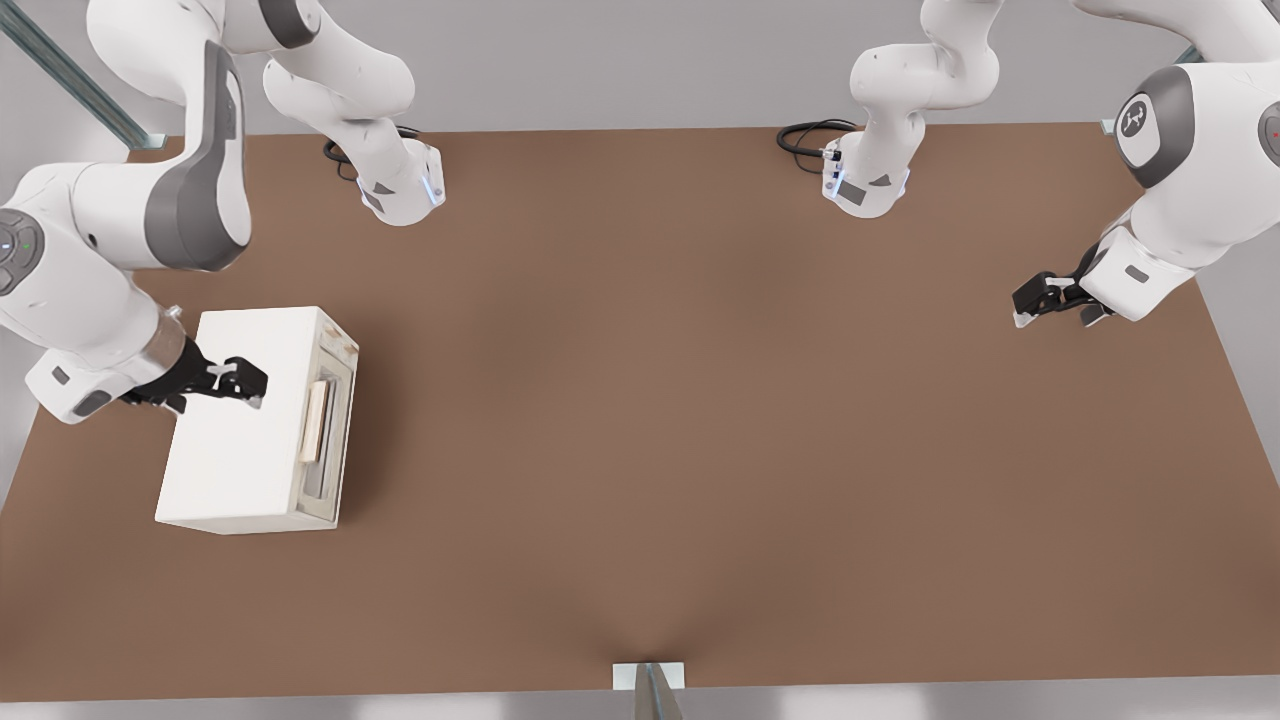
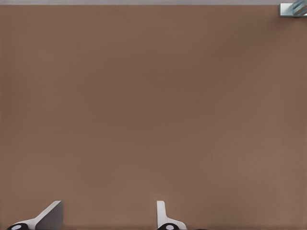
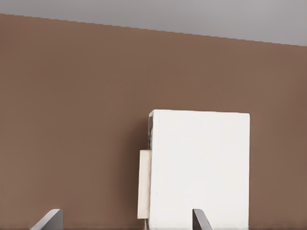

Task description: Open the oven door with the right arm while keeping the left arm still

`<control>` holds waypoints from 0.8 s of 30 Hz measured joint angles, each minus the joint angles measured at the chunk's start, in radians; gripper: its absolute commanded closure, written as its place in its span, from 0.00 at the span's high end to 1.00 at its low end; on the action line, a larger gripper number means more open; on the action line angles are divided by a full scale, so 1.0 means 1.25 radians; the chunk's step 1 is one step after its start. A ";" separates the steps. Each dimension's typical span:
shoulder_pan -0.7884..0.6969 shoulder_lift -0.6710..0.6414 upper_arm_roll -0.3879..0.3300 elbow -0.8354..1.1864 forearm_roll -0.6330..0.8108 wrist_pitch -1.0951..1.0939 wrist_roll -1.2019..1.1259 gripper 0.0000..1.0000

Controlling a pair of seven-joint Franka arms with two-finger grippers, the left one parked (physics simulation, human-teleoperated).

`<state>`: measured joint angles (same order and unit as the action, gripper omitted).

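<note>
One small white box oven (image 1: 245, 430) sits on the brown bench (image 1: 700, 450) at about nine o'clock in the front view, its cream stained oven door (image 1: 330, 435) shut and facing three o'clock, pale tan bar handle (image 1: 317, 422) across it. The right arm's black two-finger gripper (image 1: 245, 385) hovers over the oven's plain top, jaws parted and holding nothing. Only the right wrist view shows the handle (image 3: 144, 184) edge-on, between its fingertips (image 3: 200, 220).
</note>
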<state>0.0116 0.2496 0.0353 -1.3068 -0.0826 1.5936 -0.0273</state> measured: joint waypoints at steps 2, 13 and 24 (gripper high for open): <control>0.001 0.000 0.000 0.000 -0.001 -0.011 -0.002 1.00; 0.255 0.116 0.010 -0.133 -0.459 -0.090 0.100 0.07; 0.263 0.173 0.010 -0.253 -0.583 -0.052 0.287 0.00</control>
<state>0.3407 0.4661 0.0479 -1.6236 -0.8110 1.5285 0.3317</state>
